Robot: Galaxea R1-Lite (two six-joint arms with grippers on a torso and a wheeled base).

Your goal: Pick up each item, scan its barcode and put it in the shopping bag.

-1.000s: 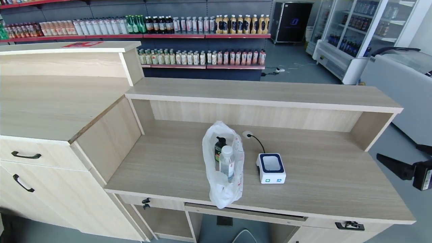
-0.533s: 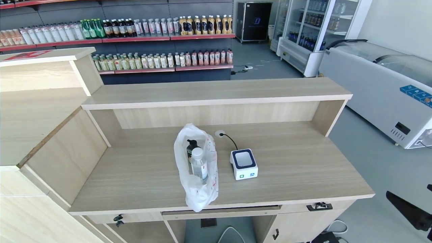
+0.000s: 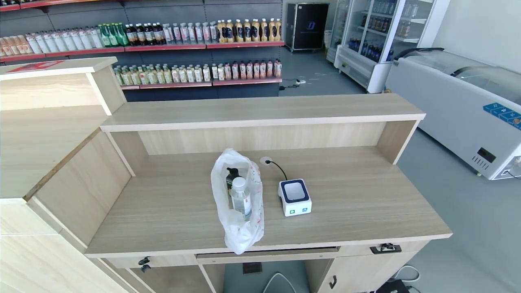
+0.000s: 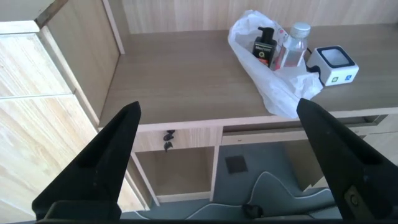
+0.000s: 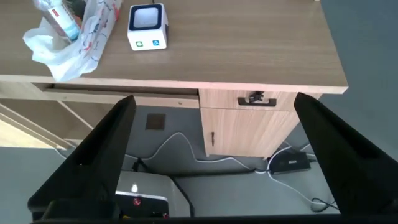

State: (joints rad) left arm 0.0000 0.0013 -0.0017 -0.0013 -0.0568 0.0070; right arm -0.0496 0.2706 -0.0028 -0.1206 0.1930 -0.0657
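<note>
Wooden counter (image 3: 358, 203) sits in the middle, and the head view has long shelves of drinks (image 3: 163, 36) behind it. One white shopping bag (image 3: 240, 238) sits on the counter near the front edge. Two bottles stick out of it: one dark pump bottle (image 3: 231, 179) and one clear bottle (image 3: 241, 199) with a white cap. One scanner (image 3: 294, 197) stands just beside the bag (its black cable (image 3: 279, 167) runs to a hole in the counter). The right wrist view looks lower, at one cupboard door (image 5: 249, 130) and wires (image 5: 217, 158) on the floor. Left gripper (image 4: 219, 107) has its two fingers wide apart and holds nothing. Right gripper (image 5: 214, 98) is the same, wide apart with nothing in it.
</note>
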